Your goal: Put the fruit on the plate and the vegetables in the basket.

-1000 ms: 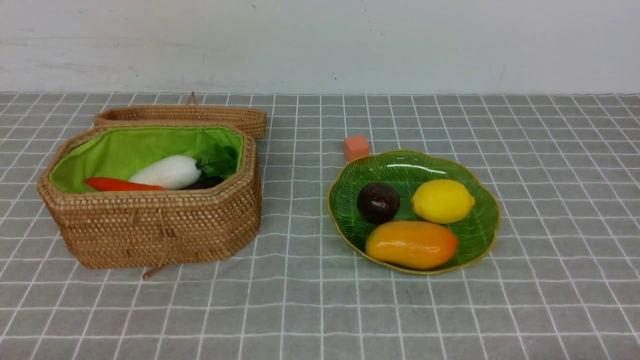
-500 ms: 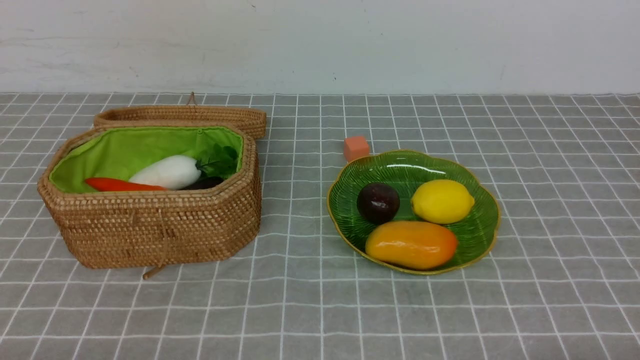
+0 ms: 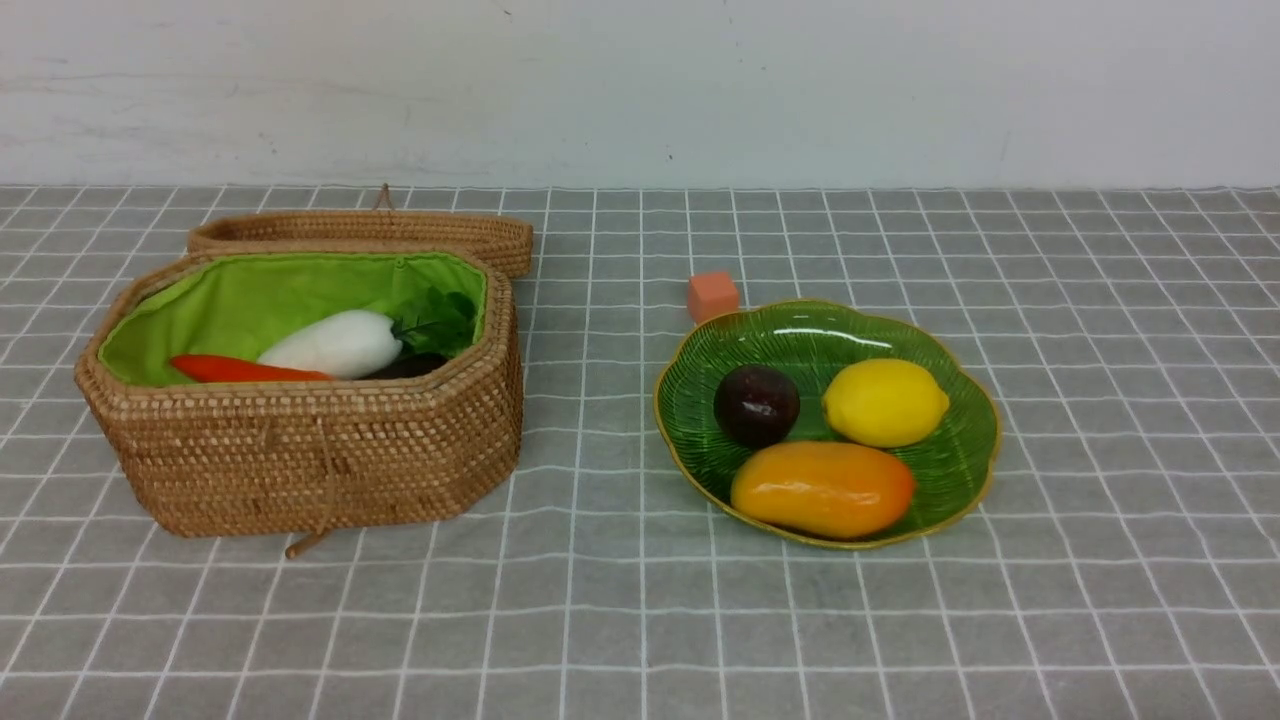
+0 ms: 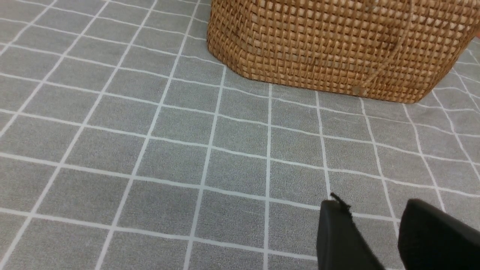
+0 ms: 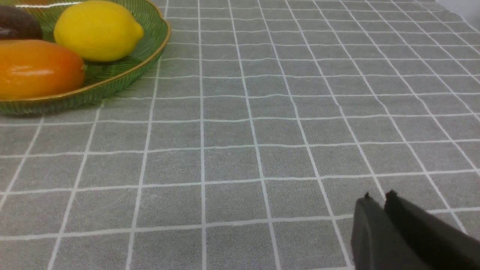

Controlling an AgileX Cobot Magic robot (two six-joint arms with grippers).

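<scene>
Sorting looks done: three fruit are seen on the plate [image 3: 690, 440], namely mango [image 3: 822, 489], lemon [image 3: 885, 402] and maroon ball [image 3: 756, 404]. Three vegetables are counted in the basket [image 3: 300, 470]: carrot [image 3: 240, 369], radish [image 3: 335, 344], and an eggplant [image 3: 410, 366] mostly hidden. One lid [image 3: 370, 230] is left behind the basket, one orange cube [image 3: 712, 295] beside the plate. Left claw [image 4: 375, 225] is held apart over the counter [image 3: 600, 620], empty. Right claw [image 5: 377, 200] is nearly together, nothing clamped. Next move, judged: none needed beyond parking; possibly the lid.
</scene>
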